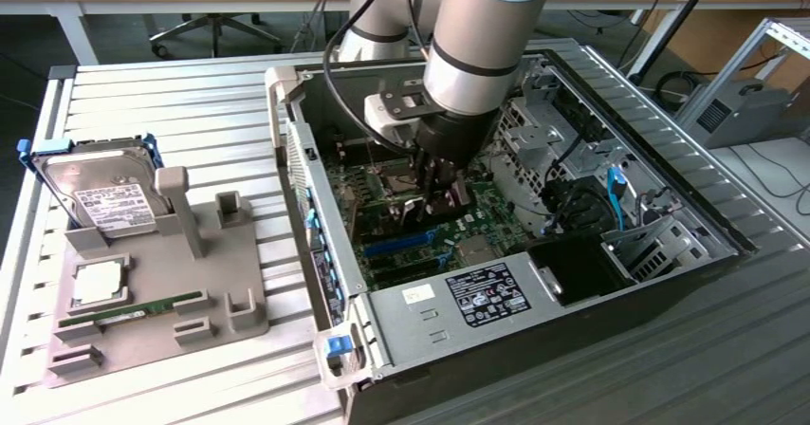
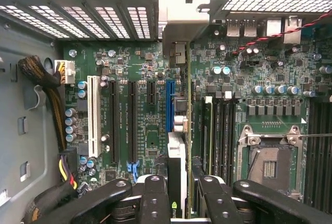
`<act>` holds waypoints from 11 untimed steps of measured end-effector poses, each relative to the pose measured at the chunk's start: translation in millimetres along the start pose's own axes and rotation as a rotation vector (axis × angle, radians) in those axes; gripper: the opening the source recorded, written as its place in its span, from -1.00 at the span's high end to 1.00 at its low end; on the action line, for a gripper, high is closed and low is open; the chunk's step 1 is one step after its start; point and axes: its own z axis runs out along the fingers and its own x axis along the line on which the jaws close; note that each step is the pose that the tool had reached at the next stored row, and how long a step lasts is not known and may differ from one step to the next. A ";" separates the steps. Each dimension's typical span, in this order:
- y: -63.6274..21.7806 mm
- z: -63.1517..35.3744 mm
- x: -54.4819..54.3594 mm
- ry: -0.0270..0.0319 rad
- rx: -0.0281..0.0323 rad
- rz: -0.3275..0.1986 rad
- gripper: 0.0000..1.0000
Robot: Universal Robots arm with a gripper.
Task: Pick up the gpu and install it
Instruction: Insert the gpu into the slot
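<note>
While fingers [image 2: 153,195] pinch it, the gpu [image 2: 177,154] hangs edge-down, lengthwise along the blue slot [image 2: 169,105].

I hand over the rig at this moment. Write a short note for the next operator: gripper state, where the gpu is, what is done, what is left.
Gripper: shut on the gpu, which stands edge-on between the fingers, inside the open PC case.
Gpu: over the motherboard, running along the blue slot, with its metal bracket toward the case's rear openings.
Done: gpu picked up and in the case.
Left: I cannot tell if the card edge sits in the slot; the gripper has not let go.
Hard drive and RAM stick are on the grey holder, at the exterior view's left.
</note>
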 end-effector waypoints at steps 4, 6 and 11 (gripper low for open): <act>0.6 -0.1 2.0 0.0001 0.0000 0.000 0.45; 1.0 -0.1 2.5 0.0001 0.0000 0.000 0.45; 3.8 -0.1 4.4 0.0001 0.0000 0.000 0.45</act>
